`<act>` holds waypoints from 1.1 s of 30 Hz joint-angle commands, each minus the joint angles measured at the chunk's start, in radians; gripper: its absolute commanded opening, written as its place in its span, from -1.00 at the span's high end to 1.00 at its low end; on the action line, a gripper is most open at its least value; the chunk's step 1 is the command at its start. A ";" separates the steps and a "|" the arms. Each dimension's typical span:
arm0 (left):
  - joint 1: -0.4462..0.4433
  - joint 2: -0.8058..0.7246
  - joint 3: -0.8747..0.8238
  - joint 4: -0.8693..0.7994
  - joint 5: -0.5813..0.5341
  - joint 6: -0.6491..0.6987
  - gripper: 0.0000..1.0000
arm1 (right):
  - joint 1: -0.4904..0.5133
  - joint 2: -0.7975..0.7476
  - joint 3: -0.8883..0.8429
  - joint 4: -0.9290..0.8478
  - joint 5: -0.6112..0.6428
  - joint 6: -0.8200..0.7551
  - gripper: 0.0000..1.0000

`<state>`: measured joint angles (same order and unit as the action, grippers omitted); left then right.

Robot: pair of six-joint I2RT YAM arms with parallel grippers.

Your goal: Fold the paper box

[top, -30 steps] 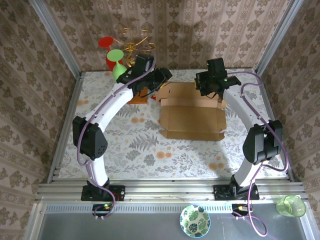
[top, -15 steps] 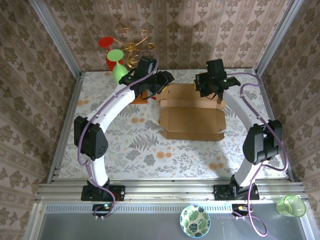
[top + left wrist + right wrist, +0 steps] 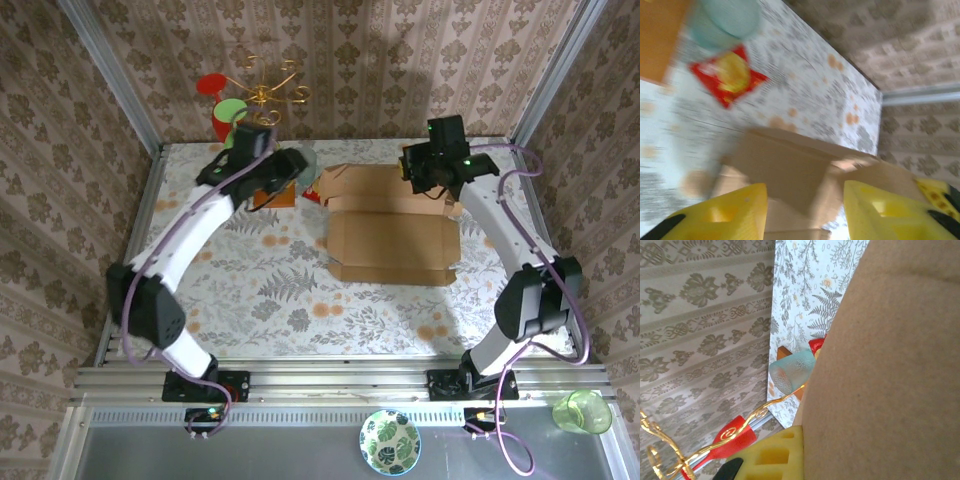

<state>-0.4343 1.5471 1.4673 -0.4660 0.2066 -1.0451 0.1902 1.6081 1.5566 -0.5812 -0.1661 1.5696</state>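
At the back, my right gripper (image 3: 420,182) pinches the paper box (image 3: 392,240) flap steady; left gripper (image 3: 805,202) hovers part-open, empty.

You see beige damask wallpaper walls (image 3: 400,60) across the upper frame, and a pale floral-printed tabletop (image 3: 260,290) at the centre.

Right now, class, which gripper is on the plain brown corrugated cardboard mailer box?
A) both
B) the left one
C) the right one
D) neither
C: the right gripper is shut on the far right flap of the cardboard box, while the left gripper hangs open to the box's left, apart from it.
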 commanded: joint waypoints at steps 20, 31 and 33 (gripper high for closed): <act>-0.015 0.393 -0.438 1.153 0.235 -0.333 0.38 | -0.035 -0.117 -0.033 -0.055 -0.101 0.086 1.00; -0.089 0.447 -0.487 1.356 0.220 -0.410 0.31 | -0.044 -0.082 -0.078 0.026 -0.130 0.137 1.00; -0.098 0.439 -0.504 1.351 0.212 -0.412 0.32 | -0.044 -0.074 -0.083 0.038 -0.123 0.140 1.00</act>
<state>-0.5232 1.9854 0.9806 0.8013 0.4156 -1.4315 0.1459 1.5139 1.4937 -0.5636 -0.2703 1.6886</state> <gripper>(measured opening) 0.343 0.046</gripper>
